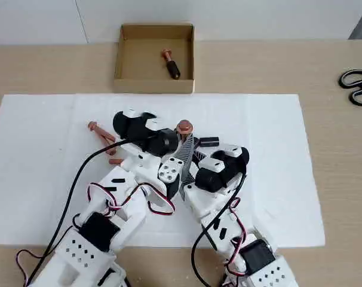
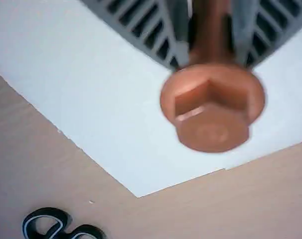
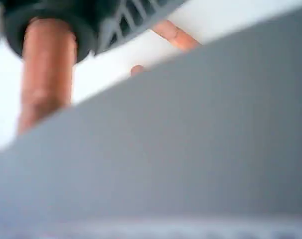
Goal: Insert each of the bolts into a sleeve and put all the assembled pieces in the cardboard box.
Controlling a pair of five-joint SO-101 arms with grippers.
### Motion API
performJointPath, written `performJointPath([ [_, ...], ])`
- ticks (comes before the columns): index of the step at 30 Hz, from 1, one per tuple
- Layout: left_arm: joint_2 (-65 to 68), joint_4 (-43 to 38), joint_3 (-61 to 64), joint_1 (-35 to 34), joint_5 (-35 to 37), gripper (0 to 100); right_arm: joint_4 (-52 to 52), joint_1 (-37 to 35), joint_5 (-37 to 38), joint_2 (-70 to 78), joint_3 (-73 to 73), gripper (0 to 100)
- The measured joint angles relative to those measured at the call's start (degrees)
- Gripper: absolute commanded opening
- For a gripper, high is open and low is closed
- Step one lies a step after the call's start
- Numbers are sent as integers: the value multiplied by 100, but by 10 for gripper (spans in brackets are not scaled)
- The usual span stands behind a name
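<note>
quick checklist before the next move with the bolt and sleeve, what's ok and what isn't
1. Copper hex-head bolt clamped in the left jaws: ok.
2. Black cylindrical sleeve lined up with that bolt: ok.
3. Right jaws' grip: cannot tell.
4. Brown cardboard box has room, one assembled piece inside: ok.
5. All bolts sleeved: not ok, loose copper bolts lie on the white paper sheet.
6. Black-handled scissors well away from both arms: ok.
</note>
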Motion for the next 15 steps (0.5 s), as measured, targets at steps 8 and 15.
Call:
performJointPath([
  [8, 0, 343, 0, 9, -35, 6, 0, -26, 229, 0, 0, 4],
  [15, 0, 404, 0, 18, -35, 6, 0, -26, 501, 0, 0, 4],
])
